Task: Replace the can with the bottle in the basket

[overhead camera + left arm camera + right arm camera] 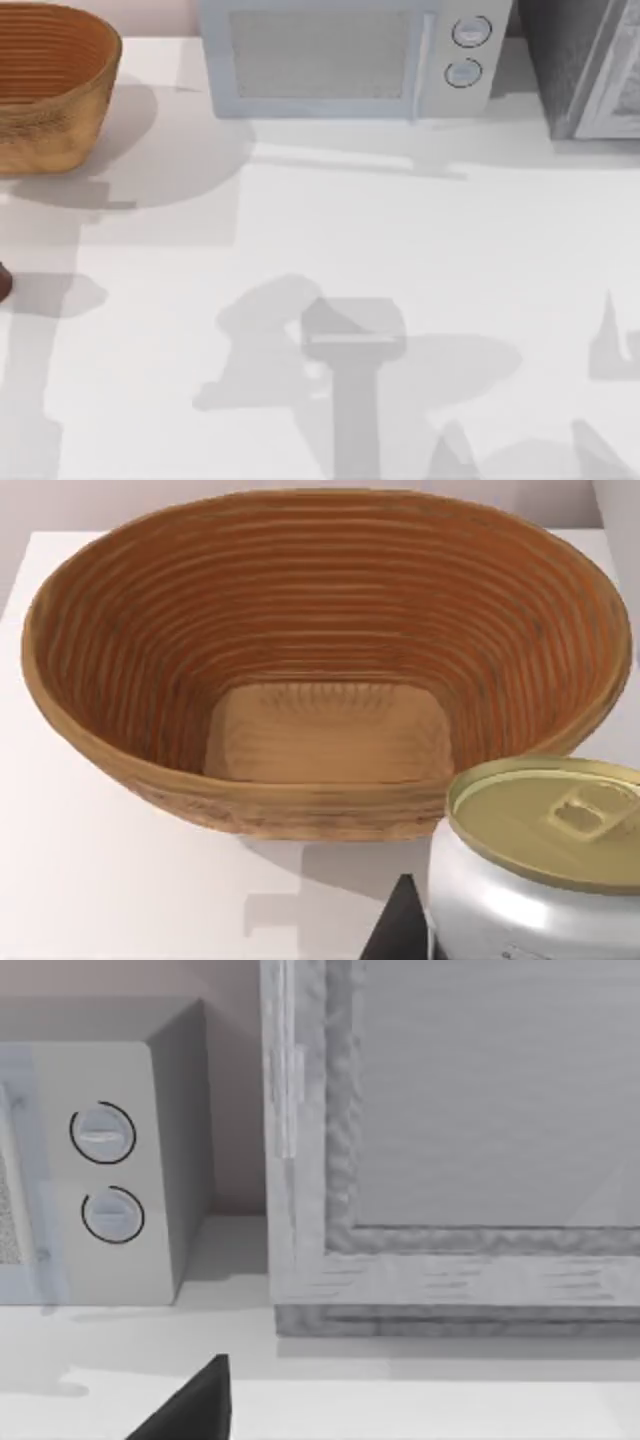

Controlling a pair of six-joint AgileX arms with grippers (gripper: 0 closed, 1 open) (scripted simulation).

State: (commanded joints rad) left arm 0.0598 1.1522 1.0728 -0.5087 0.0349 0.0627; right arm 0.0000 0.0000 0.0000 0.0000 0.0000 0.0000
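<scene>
The wicker basket point(50, 85) at the upper left of the top view is seen empty in the left wrist view, where the can point(540, 865) sits outside it at the lower right, just beside a dark fingertip point(398, 930). Removal is judged done; the bottle's placement remains. Whether either end effector is wide or narrow cannot be told. The microwave point(345, 55) is seen at top centre.

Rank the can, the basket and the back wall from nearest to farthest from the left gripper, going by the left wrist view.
1. can: right beside the left gripper.
2. basket: just beyond the can.
3. back wall: past the basket's far rim.
</scene>
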